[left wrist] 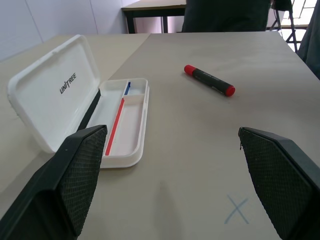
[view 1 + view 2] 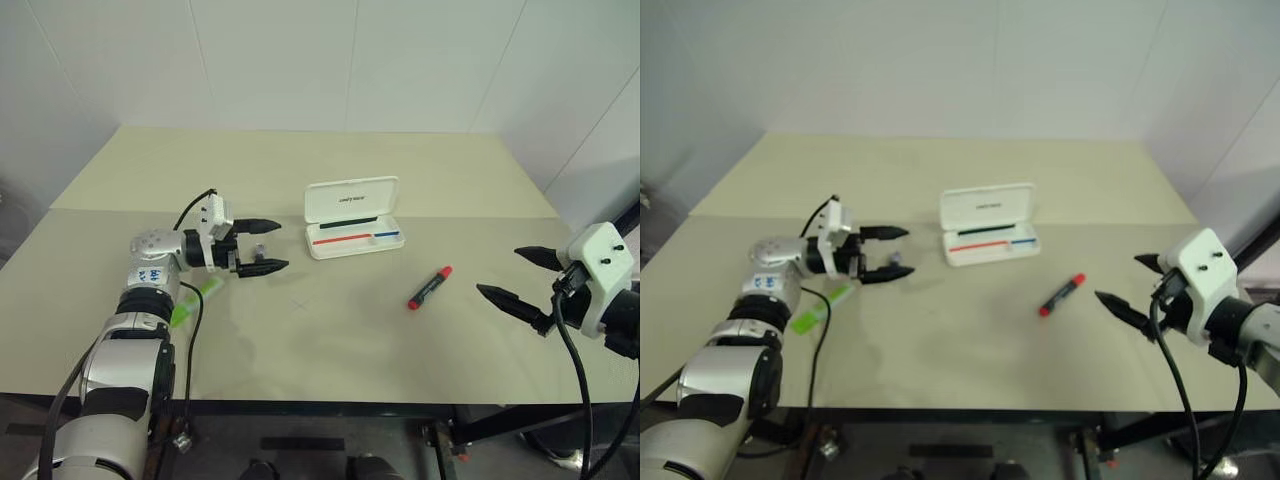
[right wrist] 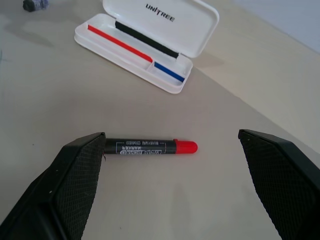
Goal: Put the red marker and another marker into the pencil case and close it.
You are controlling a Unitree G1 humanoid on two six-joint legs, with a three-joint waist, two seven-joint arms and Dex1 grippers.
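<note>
We see the surface carrying the pencil case lying open near its middle, toward the far edge. Our left tool and right tool both hover released, holding nothing. The red marker lies toward the right edge; another marker lies near the left edge, under our left arm.

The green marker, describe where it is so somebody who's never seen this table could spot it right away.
Start at the beige table and find the open white pencil case near its middle. Go from there toward the robot's left: the green marker lies flat beside the left arm, partly hidden by it. It is slim and bright light green, unlike the red marker, which is red and black, on the case's other side.
</note>
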